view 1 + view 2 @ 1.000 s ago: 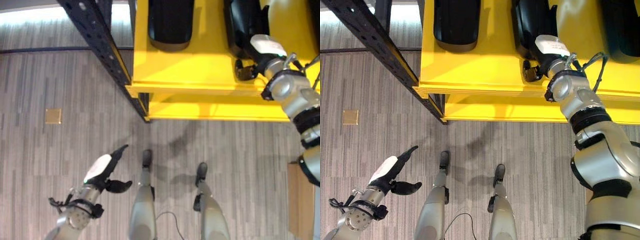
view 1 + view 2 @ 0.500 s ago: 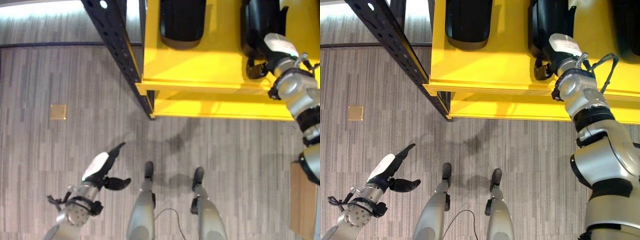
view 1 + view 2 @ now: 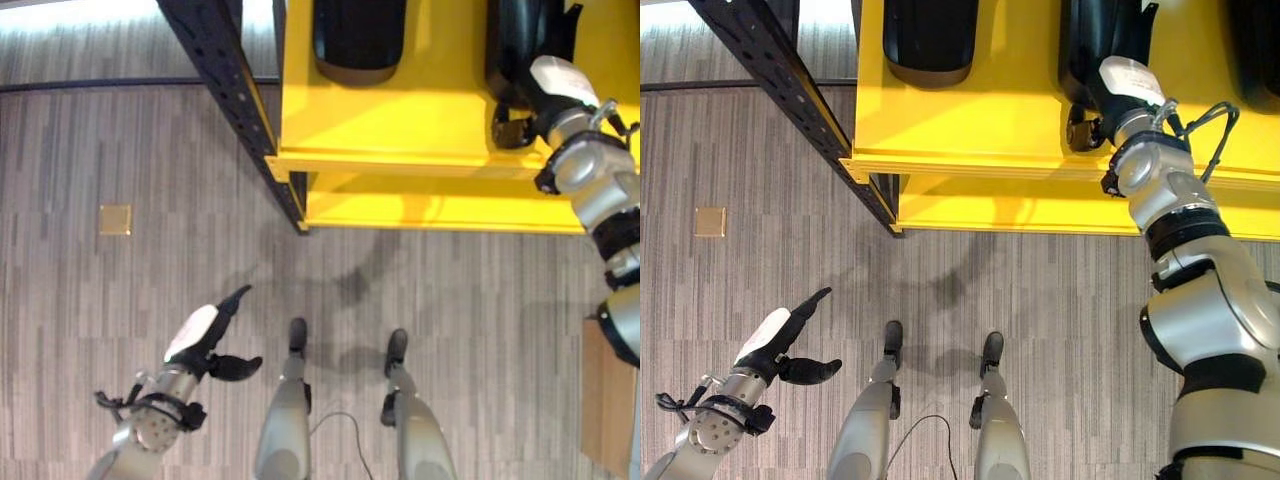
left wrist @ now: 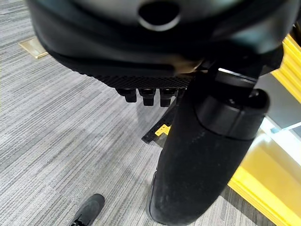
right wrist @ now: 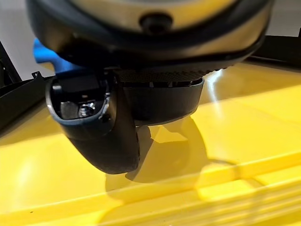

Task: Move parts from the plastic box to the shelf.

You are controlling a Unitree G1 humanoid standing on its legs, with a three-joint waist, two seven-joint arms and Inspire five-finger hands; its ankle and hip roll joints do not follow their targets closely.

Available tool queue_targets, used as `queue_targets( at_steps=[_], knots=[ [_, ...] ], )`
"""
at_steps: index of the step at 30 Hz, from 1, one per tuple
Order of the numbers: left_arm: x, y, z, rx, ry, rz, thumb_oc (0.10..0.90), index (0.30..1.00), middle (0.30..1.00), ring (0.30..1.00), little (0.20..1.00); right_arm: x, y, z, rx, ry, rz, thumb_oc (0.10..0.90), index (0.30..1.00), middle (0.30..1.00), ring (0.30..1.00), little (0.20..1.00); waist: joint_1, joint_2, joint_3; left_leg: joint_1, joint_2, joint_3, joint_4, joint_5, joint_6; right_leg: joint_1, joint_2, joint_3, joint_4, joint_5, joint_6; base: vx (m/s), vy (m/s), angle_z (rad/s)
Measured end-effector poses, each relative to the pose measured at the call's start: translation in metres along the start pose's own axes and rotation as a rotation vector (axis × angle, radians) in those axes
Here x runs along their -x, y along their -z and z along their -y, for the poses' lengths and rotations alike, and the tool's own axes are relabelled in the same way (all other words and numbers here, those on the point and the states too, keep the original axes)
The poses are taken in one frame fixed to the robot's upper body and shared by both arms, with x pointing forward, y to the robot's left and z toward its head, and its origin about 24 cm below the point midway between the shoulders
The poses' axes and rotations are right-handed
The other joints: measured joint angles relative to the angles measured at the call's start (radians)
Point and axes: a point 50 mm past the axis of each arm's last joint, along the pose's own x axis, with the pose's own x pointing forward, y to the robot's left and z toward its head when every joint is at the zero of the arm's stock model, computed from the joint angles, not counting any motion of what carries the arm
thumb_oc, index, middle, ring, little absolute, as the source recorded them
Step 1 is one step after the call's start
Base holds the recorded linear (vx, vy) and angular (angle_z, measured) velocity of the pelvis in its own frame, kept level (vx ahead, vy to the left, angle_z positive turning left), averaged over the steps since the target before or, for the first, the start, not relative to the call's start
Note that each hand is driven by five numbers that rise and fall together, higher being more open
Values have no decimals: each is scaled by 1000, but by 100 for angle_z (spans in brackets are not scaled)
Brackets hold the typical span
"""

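Left eye view: the yellow shelf (image 3: 400, 125) is the landmark. Its dark upright post (image 3: 235, 95) stands at its corner, on the robot's left. Two black parts lie on the shelf's top board: one part (image 3: 358, 38) near the post, a second part (image 3: 522, 45) farther toward the robot's right. The right hand (image 3: 545, 95) rests at the near end of that second part, by the shelf's front edge, its thumb against the yellow board. Whether its fingers close on the part cannot be told here. The left hand (image 3: 205, 345) hangs well away from the shelf, low over the grey striped floor (image 3: 120, 300), fingers straight and thumb spread, holding nothing. A small brass floor plate (image 3: 115, 219) lies apart from the post.

Right eye view: the same shelf (image 3: 980, 130), with the right hand (image 3: 1115, 95) at the second part (image 3: 1095, 35) and the left hand (image 3: 780, 345) open above the floor.

Left wrist view: the left hand's thumb (image 4: 202, 155) stands out straight over the floor, with the shelf's yellow edge (image 4: 263, 188) beyond it.

Right wrist view: the right hand's thumb (image 5: 101, 132) points down at the shelf's yellow board (image 5: 225, 122); its fingers are hidden, so their state cannot be told.
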Motion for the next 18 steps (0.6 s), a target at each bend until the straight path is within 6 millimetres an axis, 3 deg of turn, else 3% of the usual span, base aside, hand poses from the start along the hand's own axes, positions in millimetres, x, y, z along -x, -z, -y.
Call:
queue_targets(
  at_steps=[9, 18],
  knots=[
    [0, 1, 0, 0, 1, -4, 900, 1000, 1000, 1000, 1000, -2, -5, 6, 59, -11, 18, 900, 1000, 1000, 1000, 1000, 0, 3, 4, 0, 0, 1, -3, 3, -2, -1, 0, 0, -4, 6, 4, 0, 0, 0],
    [0, 3, 0, -2, 0, -10, 900, 1000, 1000, 1000, 1000, -5, -13, 23, 174, -9, 41, 900, 1000, 1000, 1000, 1000, 0, 6, 21, -5, 0, 1, -5, 4, -6, -6, 1, 1, -5, 9, 2, 0, 0, 0]
  ],
)
